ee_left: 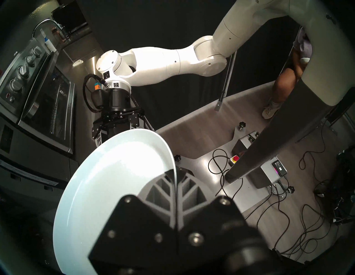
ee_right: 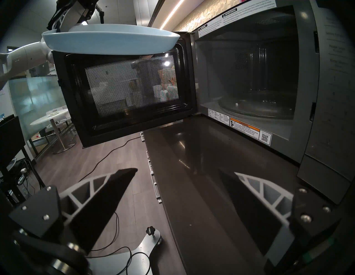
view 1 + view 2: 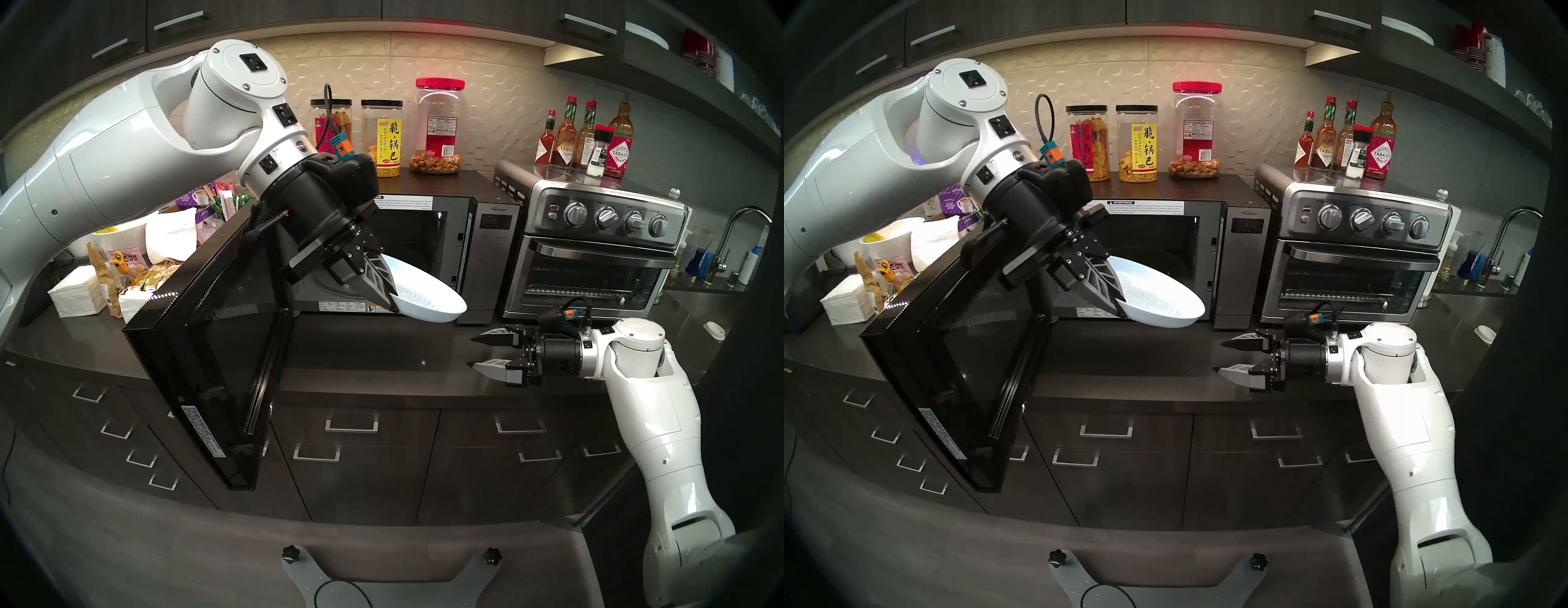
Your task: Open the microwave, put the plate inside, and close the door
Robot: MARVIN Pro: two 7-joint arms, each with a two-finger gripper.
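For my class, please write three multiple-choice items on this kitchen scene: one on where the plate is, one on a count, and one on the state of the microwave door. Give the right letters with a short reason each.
1. Where is the plate?
A. lying on the turntable inside the microwave
B. held in the air in front of the microwave's opening
C. on top of the toaster oven

2. How many knobs are on the front of the toaster oven?
A. two
B. four
C. six

3. What is the state of the door?
A. swung wide open
B. fully shut
C. taken off and lying on the counter

Answers:
1 B: the left gripper pinches its rim, and the right wrist view shows it above the counter, outside the microwave.
2 B: four round knobs sit in a row.
3 A: the cavity is exposed and the door stands out to the side.
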